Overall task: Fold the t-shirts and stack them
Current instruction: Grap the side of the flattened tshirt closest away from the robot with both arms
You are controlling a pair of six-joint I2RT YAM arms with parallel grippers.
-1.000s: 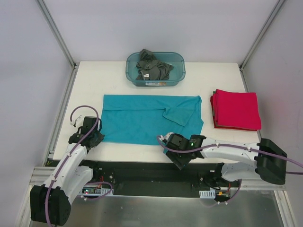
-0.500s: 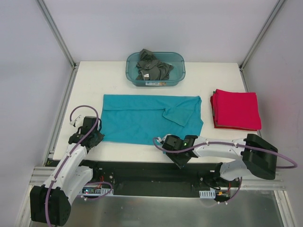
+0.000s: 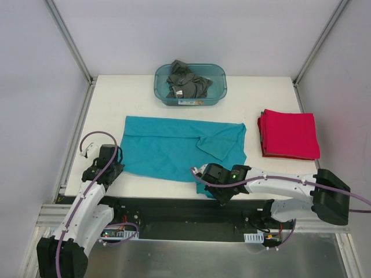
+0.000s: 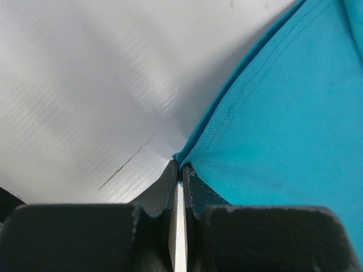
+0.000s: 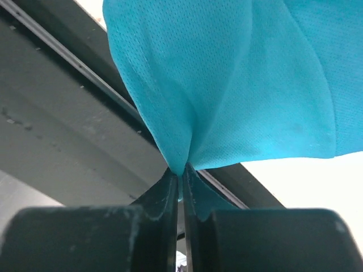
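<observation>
The teal t-shirt [image 3: 174,147] lies spread across the middle of the table, one sleeve folded over at its right. My left gripper [image 3: 117,164] is shut on its near-left corner [image 4: 180,167], the cloth [image 4: 283,130] fanning out to the right. At the table's front edge my right gripper [image 3: 210,186] is shut on a pinch of the shirt's near-right hem [image 5: 180,173], and the teal cloth [image 5: 227,85] rises from the jaws. Folded red t-shirts [image 3: 288,134] are stacked at the right. Dark grey t-shirts [image 3: 186,81] lie crumpled in the tub.
The translucent blue-green tub [image 3: 190,102] stands at the back middle of the table. The dark frame rail [image 3: 174,211] runs along the table's near edge under both arms. Metal posts [image 3: 69,40] rise at the back corners.
My right gripper has shut on the shirt's near-right hem. The shirt's near edge now slants and its left side has shifted; the left arm moved a little nearer.
</observation>
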